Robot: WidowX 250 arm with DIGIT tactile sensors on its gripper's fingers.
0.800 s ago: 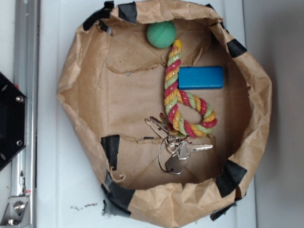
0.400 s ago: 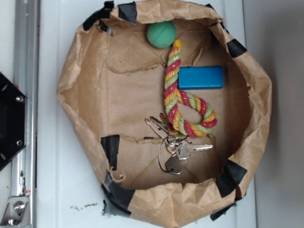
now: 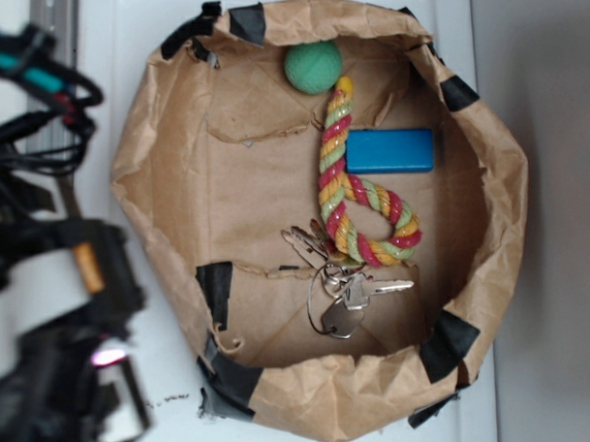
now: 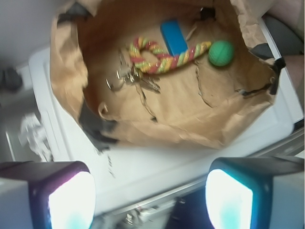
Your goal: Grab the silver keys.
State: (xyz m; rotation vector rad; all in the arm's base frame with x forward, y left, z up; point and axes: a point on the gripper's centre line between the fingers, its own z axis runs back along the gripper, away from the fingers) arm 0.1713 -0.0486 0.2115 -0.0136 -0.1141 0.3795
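The silver keys (image 3: pixel 348 295) lie on a thin wire ring on the floor of a torn brown paper bag (image 3: pixel 147 167), near its front, just below the loop of a multicoloured rope toy (image 3: pixel 358 209). In the wrist view the silver keys (image 4: pixel 123 78) sit far ahead, inside the paper bag (image 4: pixel 66 62). My gripper (image 3: pixel 110 394) is a blurred dark shape outside the bag, over the white table at lower left. Seen from the wrist, the gripper (image 4: pixel 150 195) is open, its lit fingers (image 4: pixel 71 202) wide apart with nothing between them.
Some brass-coloured keys (image 3: pixel 309 243) lie beside the silver ones, touching the rope. A green ball (image 3: pixel 313 66) and a blue block (image 3: pixel 390 150) rest at the bag's back. Black tape patches (image 3: pixel 215 288) hold the bag. A metal rail (image 3: pixel 52 9) runs along the left.
My arm and gripper have swung into the exterior view at the left, blurred with motion. Nothing inside the bag has moved.
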